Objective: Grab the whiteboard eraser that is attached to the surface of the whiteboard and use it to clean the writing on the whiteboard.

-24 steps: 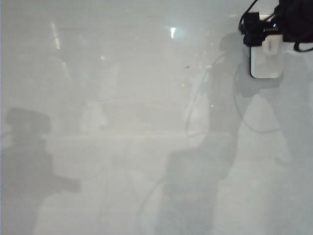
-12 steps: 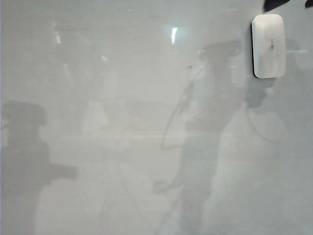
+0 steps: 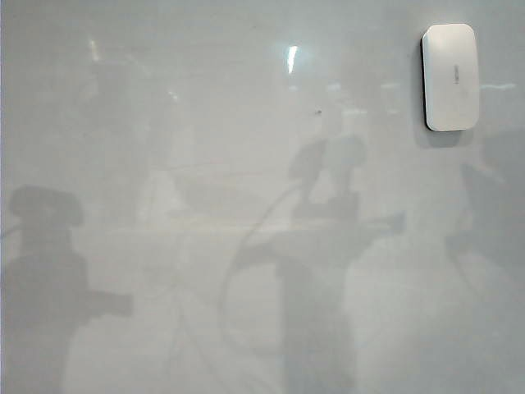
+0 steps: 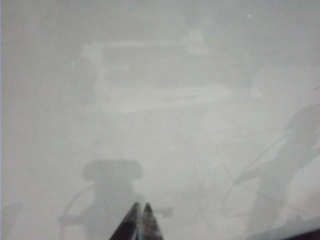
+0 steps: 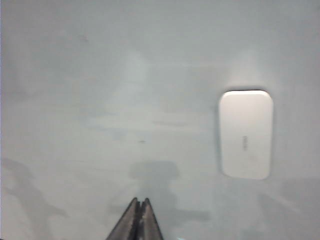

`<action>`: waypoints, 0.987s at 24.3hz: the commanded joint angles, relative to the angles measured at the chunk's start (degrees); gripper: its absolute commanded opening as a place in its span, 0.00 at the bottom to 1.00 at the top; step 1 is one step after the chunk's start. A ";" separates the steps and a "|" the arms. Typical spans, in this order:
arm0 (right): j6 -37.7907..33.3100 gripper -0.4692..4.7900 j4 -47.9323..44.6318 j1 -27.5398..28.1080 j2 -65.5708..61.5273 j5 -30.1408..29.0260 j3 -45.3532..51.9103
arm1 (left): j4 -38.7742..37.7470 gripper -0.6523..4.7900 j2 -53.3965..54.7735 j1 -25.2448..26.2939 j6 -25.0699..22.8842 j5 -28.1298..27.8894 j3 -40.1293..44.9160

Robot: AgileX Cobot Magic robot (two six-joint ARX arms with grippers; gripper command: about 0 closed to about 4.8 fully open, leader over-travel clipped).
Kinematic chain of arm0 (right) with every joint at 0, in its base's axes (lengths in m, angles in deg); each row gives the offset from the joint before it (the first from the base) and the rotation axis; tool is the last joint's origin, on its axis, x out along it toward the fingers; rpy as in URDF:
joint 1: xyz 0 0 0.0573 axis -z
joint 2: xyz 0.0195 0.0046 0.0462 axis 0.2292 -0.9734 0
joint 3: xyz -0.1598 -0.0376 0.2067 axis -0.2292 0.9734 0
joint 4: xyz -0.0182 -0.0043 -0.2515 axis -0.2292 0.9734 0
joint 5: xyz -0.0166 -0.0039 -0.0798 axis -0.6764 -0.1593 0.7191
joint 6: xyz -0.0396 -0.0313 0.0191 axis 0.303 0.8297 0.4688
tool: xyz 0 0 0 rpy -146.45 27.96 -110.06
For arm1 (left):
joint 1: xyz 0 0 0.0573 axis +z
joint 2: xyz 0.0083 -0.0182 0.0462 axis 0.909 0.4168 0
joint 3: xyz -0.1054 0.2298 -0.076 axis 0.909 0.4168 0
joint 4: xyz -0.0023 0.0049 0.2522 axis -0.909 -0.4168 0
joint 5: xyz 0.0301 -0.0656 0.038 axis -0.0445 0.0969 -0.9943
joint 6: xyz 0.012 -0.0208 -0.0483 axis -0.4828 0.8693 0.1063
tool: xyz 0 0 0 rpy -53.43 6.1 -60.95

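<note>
Exterior view: end effectors unseen; whiteboard eraser (image 3: 449, 76) alone.

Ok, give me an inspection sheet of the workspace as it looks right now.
Surface: whiteboard glossy, pale, covered in shadows and reflections.
Job's things: whiteboard eraser lies flat on the board, far right; no writing seen.
Clutter: one tiny dark speck.
Grippers: left gripper shut, empty; right gripper shut, empty, apart from the eraser; neither shows in the exterior view.
Cables: nothing seen, only shadows.
Surroundings: nothing seen.
</note>
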 commanded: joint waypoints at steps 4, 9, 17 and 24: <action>-1.40 0.23 1.27 -2.43 10.56 -8.26 3.61 | -6.40 0.11 -0.02 -0.02 -0.15 0.24 0.13; -1.42 0.23 2.78 -2.36 15.19 -8.20 3.63 | -8.87 0.11 -0.02 -0.02 -0.15 0.26 0.15; 11.78 0.23 5.01 -2.29 18.88 -6.86 7.52 | -8.81 0.11 -0.04 -0.04 -0.15 0.24 0.13; 12.48 0.23 -11.61 2.71 18.88 -10.16 22.01 | -8.83 0.11 -0.04 -0.04 -0.13 0.24 0.13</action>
